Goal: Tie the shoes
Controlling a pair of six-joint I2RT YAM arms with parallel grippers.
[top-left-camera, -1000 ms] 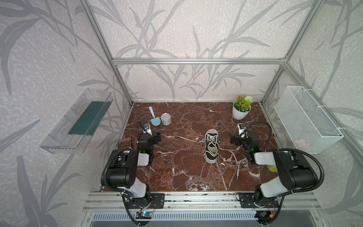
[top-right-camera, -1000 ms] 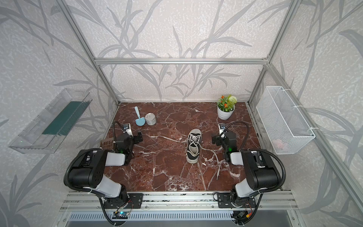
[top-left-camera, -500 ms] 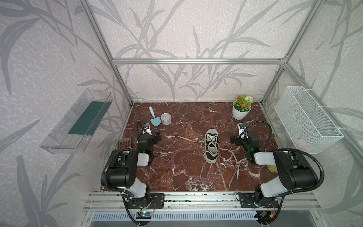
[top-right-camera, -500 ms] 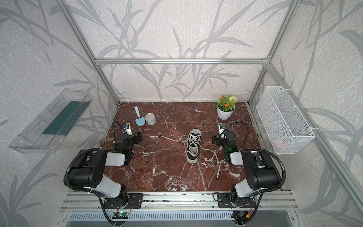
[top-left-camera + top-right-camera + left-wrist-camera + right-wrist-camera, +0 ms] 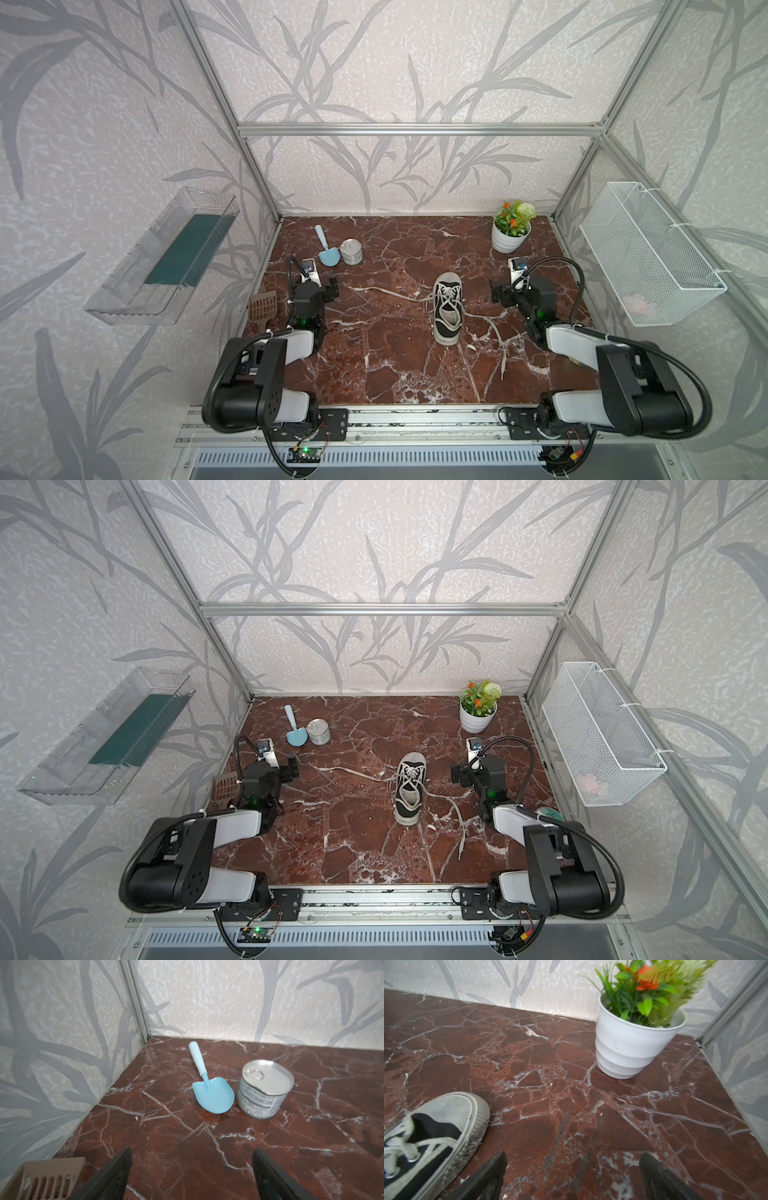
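Note:
A single black canvas shoe (image 5: pixel 448 307) with white sole and toe cap lies mid-table in both top views, toe toward the back wall. Its white laces are loose: one lace (image 5: pixel 386 291) trails left, the other (image 5: pixel 494 332) trails right and toward the front. My left gripper (image 5: pixel 319 284) stands open low over the bare table at the left, well away from the shoe. In the left wrist view its gripper (image 5: pixel 192 1149) holds nothing. My right gripper (image 5: pixel 574 1153) is open and empty just right of the shoe's toe cap (image 5: pixel 452 1109).
A blue scoop (image 5: pixel 209 1093) and a tin can (image 5: pixel 264 1088) stand ahead of the left gripper. A brown slotted scoop (image 5: pixel 262 305) lies by the left wall. A potted plant (image 5: pixel 631 1043) stands back right. A wire basket (image 5: pixel 648 257) and a clear tray (image 5: pixel 166 257) hang on the side walls.

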